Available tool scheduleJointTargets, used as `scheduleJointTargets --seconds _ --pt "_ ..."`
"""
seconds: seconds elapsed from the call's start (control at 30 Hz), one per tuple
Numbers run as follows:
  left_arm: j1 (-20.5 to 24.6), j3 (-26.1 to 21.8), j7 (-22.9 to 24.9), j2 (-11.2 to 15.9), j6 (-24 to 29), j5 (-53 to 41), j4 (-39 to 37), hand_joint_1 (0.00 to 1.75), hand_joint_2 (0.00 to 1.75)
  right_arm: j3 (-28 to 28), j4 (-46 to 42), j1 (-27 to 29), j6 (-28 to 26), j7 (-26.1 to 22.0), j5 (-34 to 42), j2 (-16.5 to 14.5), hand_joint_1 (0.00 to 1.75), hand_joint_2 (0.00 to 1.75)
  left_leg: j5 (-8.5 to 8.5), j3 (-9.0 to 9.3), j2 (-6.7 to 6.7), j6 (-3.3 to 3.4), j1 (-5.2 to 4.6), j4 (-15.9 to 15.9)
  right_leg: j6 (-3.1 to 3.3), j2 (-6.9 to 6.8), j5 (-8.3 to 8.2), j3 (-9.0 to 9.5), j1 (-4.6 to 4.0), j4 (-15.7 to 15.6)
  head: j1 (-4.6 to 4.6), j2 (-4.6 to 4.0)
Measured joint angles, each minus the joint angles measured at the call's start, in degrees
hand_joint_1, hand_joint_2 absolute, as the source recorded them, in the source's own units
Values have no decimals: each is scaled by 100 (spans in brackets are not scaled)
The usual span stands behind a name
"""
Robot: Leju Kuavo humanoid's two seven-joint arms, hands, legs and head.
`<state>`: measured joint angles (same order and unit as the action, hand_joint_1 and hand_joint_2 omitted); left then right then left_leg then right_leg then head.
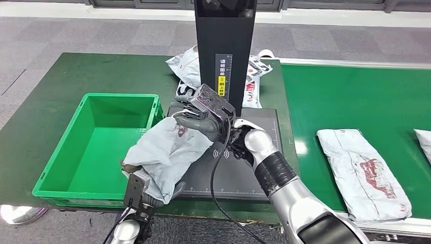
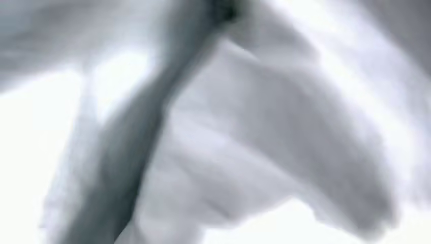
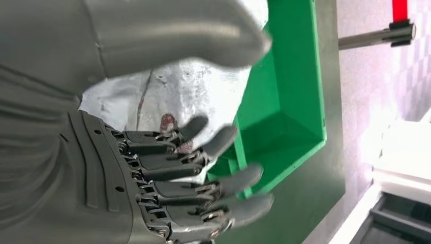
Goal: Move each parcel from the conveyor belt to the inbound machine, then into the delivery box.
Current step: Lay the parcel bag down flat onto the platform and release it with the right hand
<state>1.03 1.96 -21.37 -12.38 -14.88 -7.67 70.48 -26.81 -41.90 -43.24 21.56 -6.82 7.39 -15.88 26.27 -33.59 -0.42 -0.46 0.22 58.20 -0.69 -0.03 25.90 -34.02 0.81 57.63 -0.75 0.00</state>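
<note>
A crumpled grey parcel (image 1: 165,152) hangs over the left edge of the black inbound machine plate (image 1: 244,175) and the right rim of the green delivery box (image 1: 96,147). My left hand (image 1: 138,189) comes up under the parcel's near end and supports it, open; the fingers are hidden by the bag. The parcel's grey film (image 2: 264,142) is blurred and very close in the left wrist view. My right hand (image 1: 206,116) is at the parcel's far end, fingers (image 3: 223,168) spread and thumb apart, with the parcel (image 3: 183,96) just beyond them.
The machine's black column (image 1: 223,46) rises right behind my right hand. Two more parcels (image 1: 189,66) (image 1: 254,76) lie behind it. On the green conveyor belt (image 1: 356,96) lies a grey parcel (image 1: 363,173), another (image 1: 424,142) at the right edge. A black cable (image 1: 216,188) crosses the plate.
</note>
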Motion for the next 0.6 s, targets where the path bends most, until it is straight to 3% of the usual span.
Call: scheduleJointTargets --seconds 0.17,0.33,0.6 --pt "-79 -59 54 -3 -2 -50 144 0 175 -38 88 96 -170 -108 153 80 0 175 0 0 0 0 -2 1 0 0 0 -2 1 -2 1 0" --pt "-239 -156 64 -6 -7 -143 328 0 175 -34 -260 479 -491 -297 -27 410 0 175 4 0 1 -2 -2 1 0 2 0 -4 1 -3 1 0" --pt "-718 -375 91 -115 393 -987 1024 0 175 490 -2437 1733 -1092 -584 -979 1021 0 175 16 -3 3 -10 0 1 7 5 8 -14 -1 -5 0 0"
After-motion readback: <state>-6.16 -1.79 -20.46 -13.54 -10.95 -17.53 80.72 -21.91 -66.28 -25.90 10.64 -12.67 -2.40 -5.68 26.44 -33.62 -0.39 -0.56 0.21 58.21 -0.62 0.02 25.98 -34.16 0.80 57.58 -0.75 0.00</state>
